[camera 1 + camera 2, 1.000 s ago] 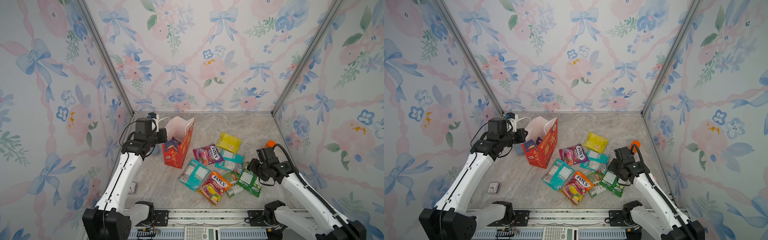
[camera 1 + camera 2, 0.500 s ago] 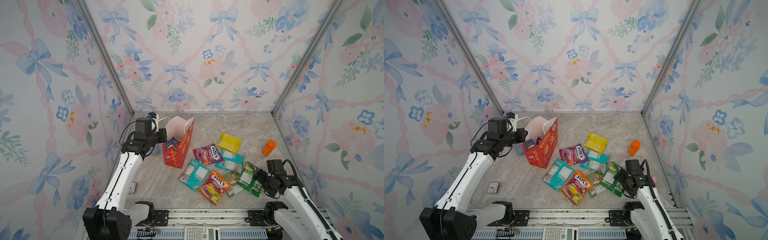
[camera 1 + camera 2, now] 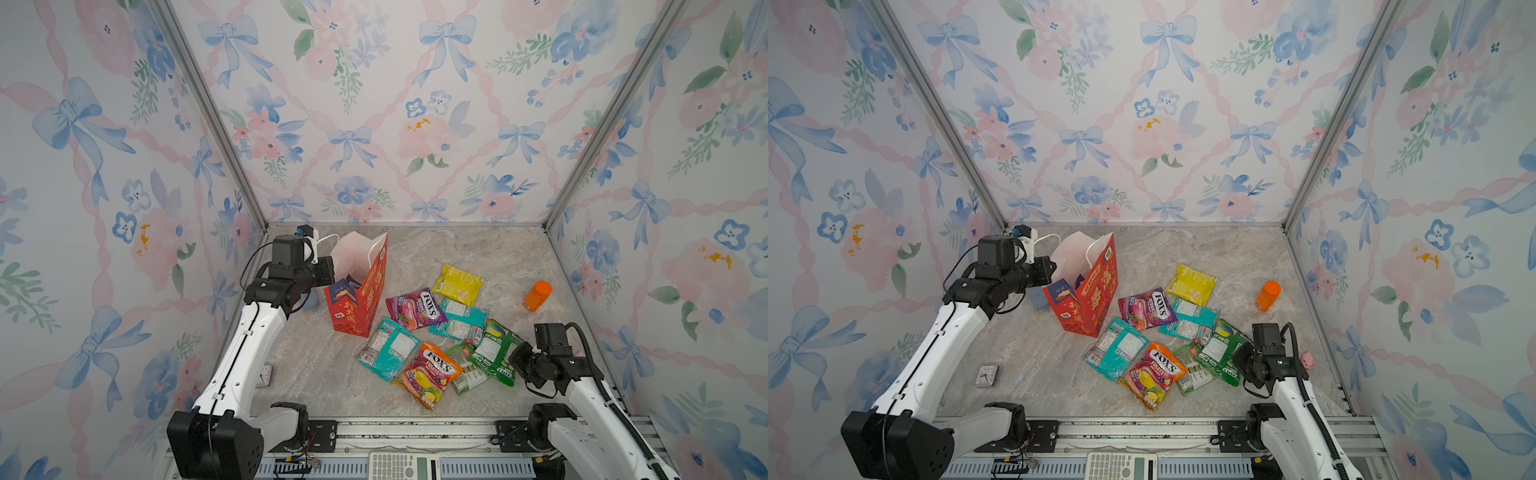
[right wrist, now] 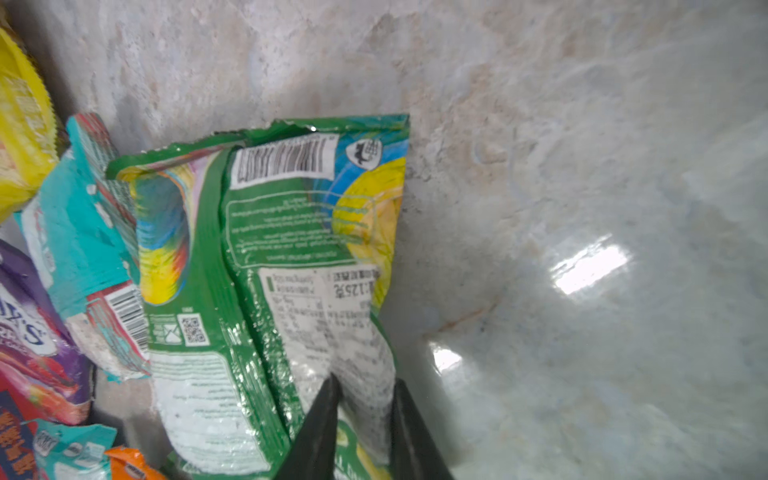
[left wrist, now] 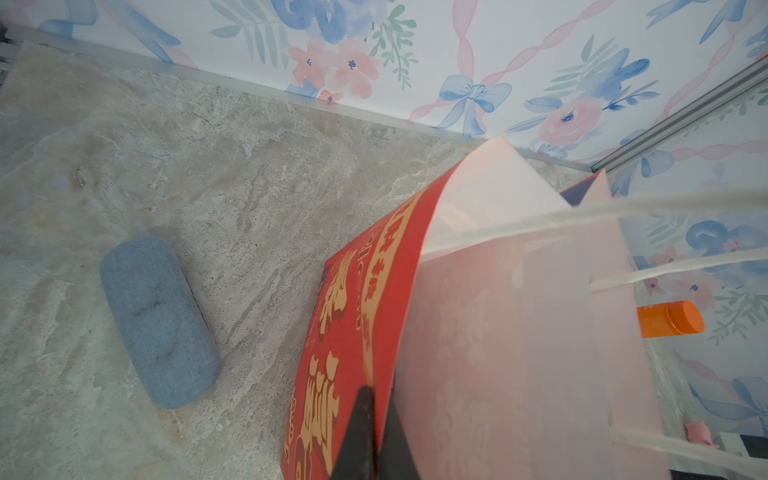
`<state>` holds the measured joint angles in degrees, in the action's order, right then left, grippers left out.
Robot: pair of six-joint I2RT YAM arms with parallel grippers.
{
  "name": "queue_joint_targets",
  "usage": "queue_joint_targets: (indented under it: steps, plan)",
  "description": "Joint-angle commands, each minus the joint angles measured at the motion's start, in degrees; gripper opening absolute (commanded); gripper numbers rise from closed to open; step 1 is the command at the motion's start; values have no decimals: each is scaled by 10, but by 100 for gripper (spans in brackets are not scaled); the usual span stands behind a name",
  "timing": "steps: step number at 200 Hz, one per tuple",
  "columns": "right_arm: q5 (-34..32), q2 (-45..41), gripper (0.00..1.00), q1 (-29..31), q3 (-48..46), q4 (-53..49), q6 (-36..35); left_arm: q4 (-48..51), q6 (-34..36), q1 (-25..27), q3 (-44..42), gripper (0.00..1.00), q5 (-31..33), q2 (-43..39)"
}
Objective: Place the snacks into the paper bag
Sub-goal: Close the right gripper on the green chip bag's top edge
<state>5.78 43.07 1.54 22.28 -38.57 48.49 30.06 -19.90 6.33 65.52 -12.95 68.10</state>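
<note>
Nearest the viewer, a grey calculator (image 3: 403, 465) lies on the front rail, before the marbled grey tabletop (image 3: 316, 374). The right hand (image 4: 365, 388) is closing on the near end of a green glossy plastic packet (image 4: 291, 232), with foil between its two black fingers. This packet lies barcode side up at the right edge of the heap of snacks and overlaps a second, paler green packet (image 3: 465, 368). Just left of those lie an orange glossy "FOX'S" packet (image 3: 430, 370) and a teal plastic packet (image 3: 388, 347), both flat on the tabletop. Behind them lie another teal packet (image 3: 459, 322), a purple "FOX'S" packet (image 3: 415, 309) and, farthest, a yellow packet (image 3: 457, 284). A small orange bottle (image 3: 537, 295) stands apart at right. Left of the heap, the red paper bag with white rope handles (image 3: 359, 297) stands upright and open. The left hand (image 5: 378, 395) grasps the bag's rim, one finger on either side of the red wall. A blue-grey fabric case (image 5: 160, 322) lies beside the bag.
</note>
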Motion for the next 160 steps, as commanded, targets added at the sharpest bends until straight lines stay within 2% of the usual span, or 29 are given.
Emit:
queue_joint_targets:
  steps: [1,14,54,120,160]
  plan:
    - [13,-3,9,-2,9,20,-8,-7,8,-3,5,0,-14,3]
    - [13,1,0,0,21,18,-17,-7,8,-4,7,0,-14,4]
    - [-15,8,0,31,87,-4,-32,-8,8,-2,10,0,-16,6]
    - [-166,86,0,192,286,-84,-43,-8,8,-3,9,0,-14,7]
    - [-228,149,0,266,415,-123,-44,-7,8,-3,9,0,-12,2]
